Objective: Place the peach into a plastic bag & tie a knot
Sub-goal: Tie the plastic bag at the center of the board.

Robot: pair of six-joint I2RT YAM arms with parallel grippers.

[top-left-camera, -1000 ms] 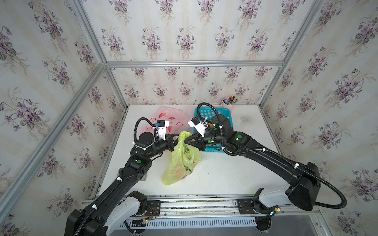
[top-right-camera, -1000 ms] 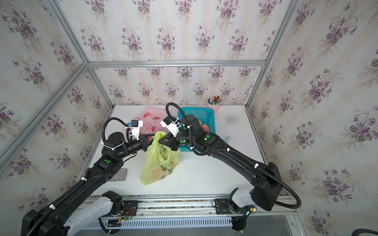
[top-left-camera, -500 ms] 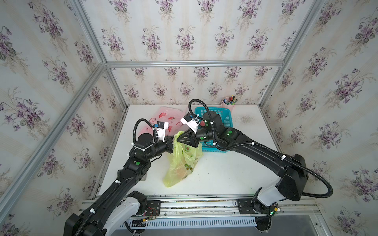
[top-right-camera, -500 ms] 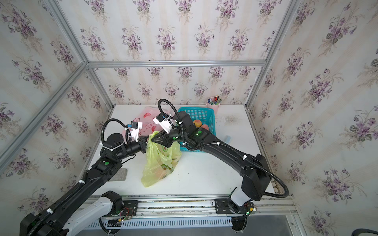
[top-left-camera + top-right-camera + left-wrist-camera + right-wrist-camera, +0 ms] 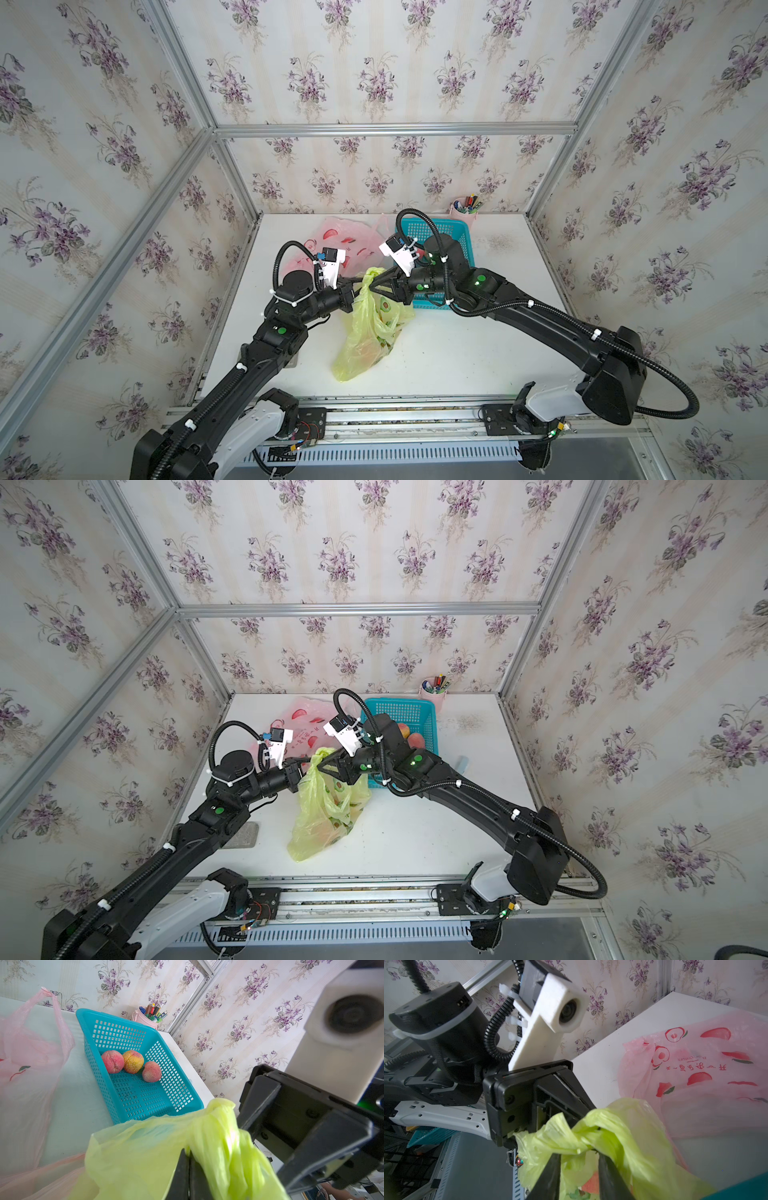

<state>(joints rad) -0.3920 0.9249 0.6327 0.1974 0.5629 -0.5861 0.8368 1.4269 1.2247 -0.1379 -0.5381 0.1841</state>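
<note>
On the pink plastic bag [image 5: 708, 1093], print is seen upside down in the right wrist view. A line of red Chinese characters is read as "开心每一天". Beside it a smaller line of Latin capitals is made out, apparently "ENJOY OUR LIFE", though the letters are faint. In both top views the same print is too small to be read. On the yellow-green plastic bag [image 5: 365, 332] only printed figures are made out, no lettering.
</note>
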